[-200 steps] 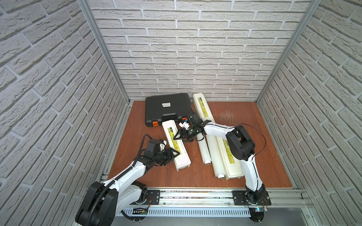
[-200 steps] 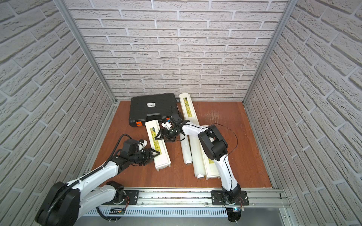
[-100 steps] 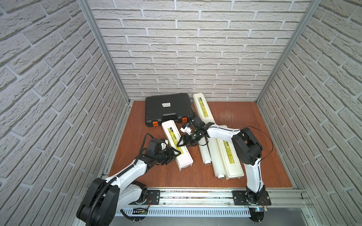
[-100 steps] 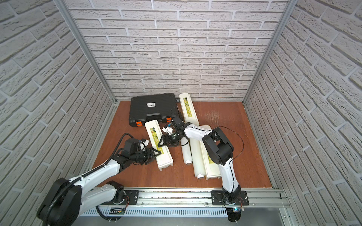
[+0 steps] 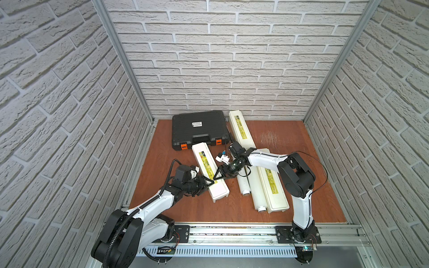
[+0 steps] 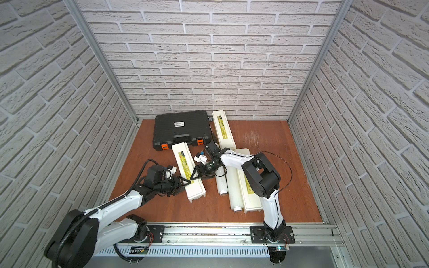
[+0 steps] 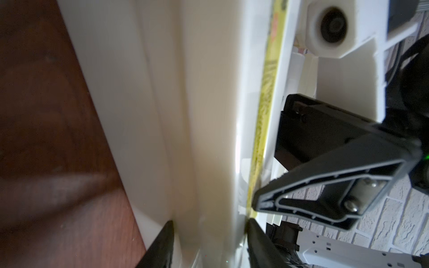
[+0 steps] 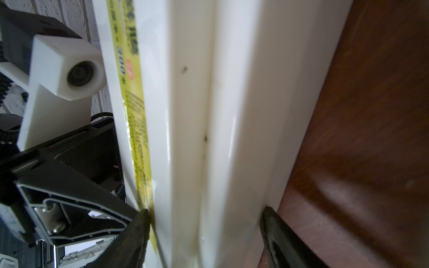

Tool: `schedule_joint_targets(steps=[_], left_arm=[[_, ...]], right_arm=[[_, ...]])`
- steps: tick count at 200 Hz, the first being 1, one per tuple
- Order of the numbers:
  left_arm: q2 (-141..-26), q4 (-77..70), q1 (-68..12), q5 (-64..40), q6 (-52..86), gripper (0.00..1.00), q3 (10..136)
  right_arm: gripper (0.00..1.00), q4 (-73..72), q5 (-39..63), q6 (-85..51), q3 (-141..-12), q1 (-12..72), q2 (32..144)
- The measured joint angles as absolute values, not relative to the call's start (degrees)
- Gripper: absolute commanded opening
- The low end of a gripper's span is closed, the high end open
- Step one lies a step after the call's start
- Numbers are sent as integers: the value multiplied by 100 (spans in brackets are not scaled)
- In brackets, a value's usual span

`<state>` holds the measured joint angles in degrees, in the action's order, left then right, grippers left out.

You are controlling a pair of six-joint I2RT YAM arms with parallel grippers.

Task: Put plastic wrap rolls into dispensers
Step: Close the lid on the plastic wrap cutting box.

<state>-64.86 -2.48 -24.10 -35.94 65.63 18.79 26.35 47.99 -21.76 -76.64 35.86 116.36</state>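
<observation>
In a top view, rolls (image 5: 244,186) are lying loose beside closed dispensers (image 5: 202,155); nothing is loaded yet. Left wrist: my left gripper (image 7: 210,221) is pinching one of them. Right wrist: my right gripper (image 8: 205,210) is straddling the same one, but I cannot tell whether it is gripping.

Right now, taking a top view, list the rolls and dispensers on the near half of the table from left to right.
leftmost dispenser → plastic wrap roll ending farther back → plastic wrap roll ending nearer the front → rightmost dispenser

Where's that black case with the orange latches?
In both top views the black case sits by the back wall, left of the rearmost cream dispenser.
</observation>
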Motion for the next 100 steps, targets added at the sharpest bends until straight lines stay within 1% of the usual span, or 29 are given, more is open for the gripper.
schedule_joint_targets(steps=[10,30,46,60,75,100], left_arm=[[-6490,-99,-2414,-3568,6543,59,1953],[-6427,318,-2552,-3297,6517,71,2132],[-6132,941,-2604,-2965,6475,78,2314],[-5850,1664,-2508,-2755,6353,82,2491],[-5671,2386,-2147,-2698,6156,84,2644],[-5745,2633,-1323,-2368,5898,87,2954]], right_arm=[[75,2587,4768,-2215,-7625,3586,11601],[76,2510,4810,-2320,-7579,3586,11570],[77,2469,4877,-2397,-7570,3675,11579],[80,2412,4869,-2530,-7577,3817,11590],[81,2344,4825,-2648,-7627,3927,11629],[84,2342,4886,-2746,-7734,4069,11721]])
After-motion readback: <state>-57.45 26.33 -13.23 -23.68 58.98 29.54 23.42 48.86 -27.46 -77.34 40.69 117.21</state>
